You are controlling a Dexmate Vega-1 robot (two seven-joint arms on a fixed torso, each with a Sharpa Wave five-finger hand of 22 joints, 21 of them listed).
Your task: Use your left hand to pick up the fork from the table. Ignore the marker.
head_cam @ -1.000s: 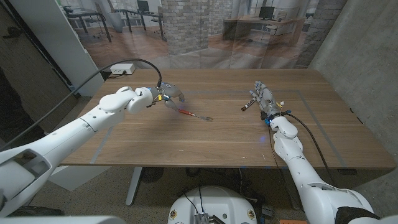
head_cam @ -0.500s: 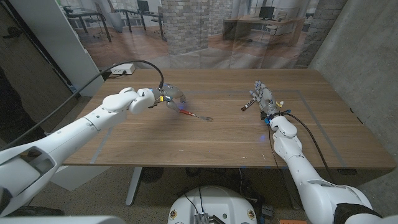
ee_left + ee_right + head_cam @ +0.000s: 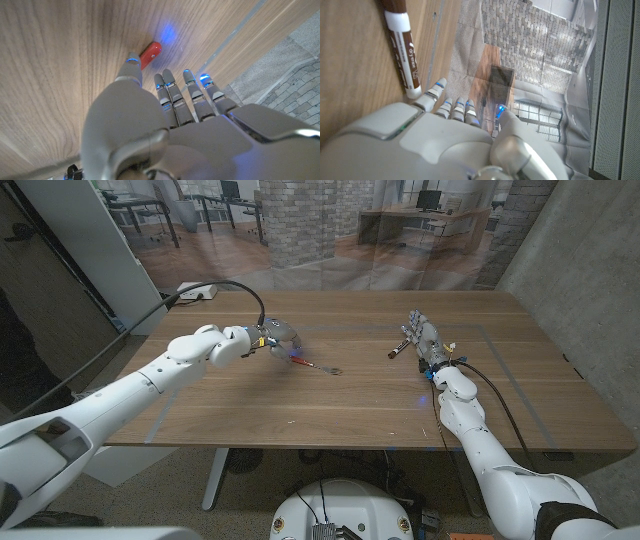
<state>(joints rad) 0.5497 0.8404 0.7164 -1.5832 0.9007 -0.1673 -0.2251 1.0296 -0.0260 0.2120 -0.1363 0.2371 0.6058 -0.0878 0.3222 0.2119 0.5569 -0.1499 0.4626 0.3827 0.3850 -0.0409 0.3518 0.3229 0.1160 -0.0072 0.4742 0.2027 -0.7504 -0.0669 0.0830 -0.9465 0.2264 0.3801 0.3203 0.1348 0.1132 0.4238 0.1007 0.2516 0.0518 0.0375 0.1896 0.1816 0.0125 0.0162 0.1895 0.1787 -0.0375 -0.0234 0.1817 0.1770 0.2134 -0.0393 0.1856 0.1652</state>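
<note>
Fork (image 3: pixel 318 366): lying on the table (image 3: pixel 350 405) left of middle, red handle toward the left hand, metal tines pointing to the robot's right. In the left wrist view only the red handle end (image 3: pixel 150 54) is showing, just past the fingertips.
Left hand (image 3: pixel 276 337): reaching over the handle end of the fork, fingers (image 3: pixel 170 92) lying side by side and partly curled, thumb beside the handle; nothing is clasped, and whether the thumb is touching the handle I cannot tell.
Right hand (image 3: pixel 426 340): raised above the table on the robot's right, fingers straight and slightly spread, holding nothing.
Marker (image 3: pixel 399 346): lying just beside the right hand, on its left; in the right wrist view the marker (image 3: pixel 403 47) is showing a white body and brown cap, close by the fingertips.
</note>
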